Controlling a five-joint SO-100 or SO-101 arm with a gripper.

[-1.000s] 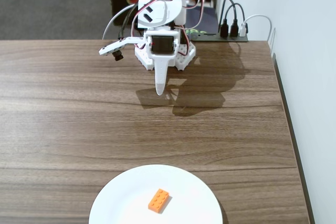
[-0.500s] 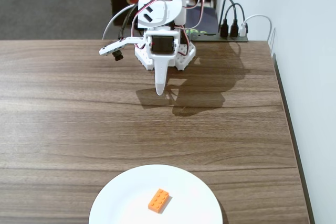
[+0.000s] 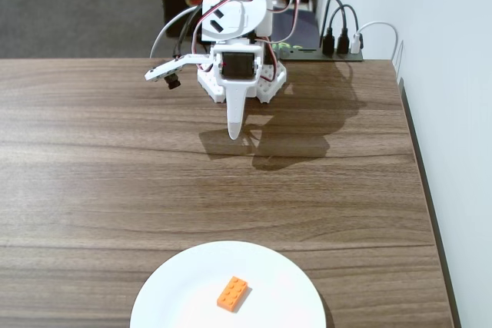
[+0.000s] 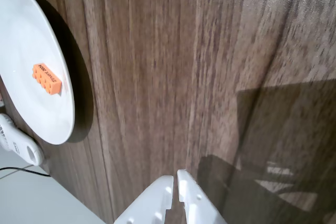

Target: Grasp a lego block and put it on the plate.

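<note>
The orange lego block (image 3: 232, 293) lies flat on the white plate (image 3: 184, 289) at the table's front edge in the fixed view. In the wrist view the lego block (image 4: 46, 78) rests on the plate (image 4: 21, 30) at the far left. My white gripper (image 3: 234, 132) hangs folded near the arm's base at the back of the table, far from the plate. Its jaws are shut with nothing between them, seen at the bottom of the wrist view as the gripper (image 4: 175, 178).
The arm's base (image 3: 242, 82) stands at the table's back edge, with a power strip and cables (image 3: 338, 40) behind it to the right. A white wall runs along the table's right edge. A white object (image 4: 18, 142) lies beside the plate in the wrist view.
</note>
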